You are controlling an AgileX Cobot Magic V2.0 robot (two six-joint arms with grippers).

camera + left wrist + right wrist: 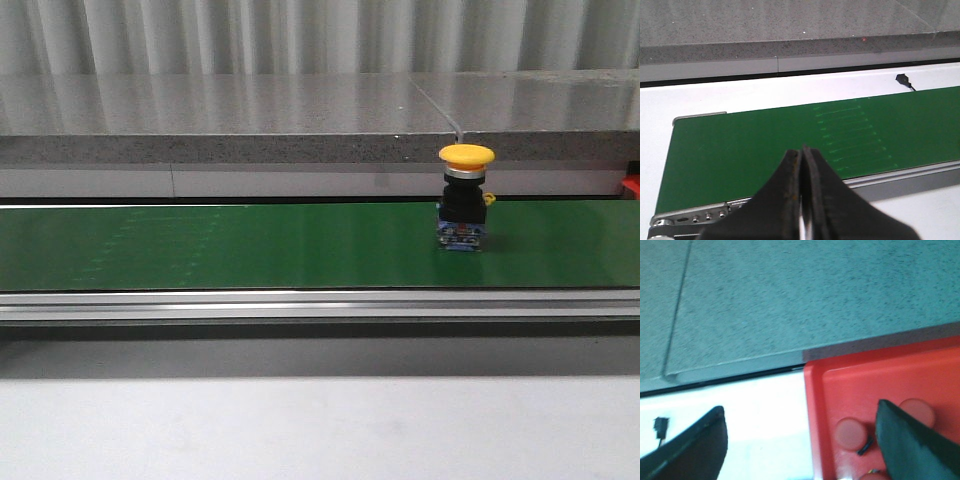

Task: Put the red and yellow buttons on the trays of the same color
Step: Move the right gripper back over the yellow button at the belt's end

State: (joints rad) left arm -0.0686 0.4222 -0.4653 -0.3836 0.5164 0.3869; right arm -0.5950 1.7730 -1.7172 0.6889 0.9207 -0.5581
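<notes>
A yellow button (466, 196) with a black and blue body stands upright on the green belt (250, 245), right of centre in the front view. Neither gripper shows in the front view. My left gripper (802, 152) is shut and empty, over the near edge of the green belt (740, 150). My right gripper (800, 415) is open and empty, above the left rim of the red tray (812, 405). Red buttons (850, 434) lie in that tray; one (920, 411) is partly hidden by a finger. No yellow tray is in view.
A grey stone ledge (300, 120) runs behind the belt. The belt's metal rail (320, 305) runs along its near side. A red corner (630, 187) shows at the far right. A small black connector (903, 79) lies on the white table beyond the belt.
</notes>
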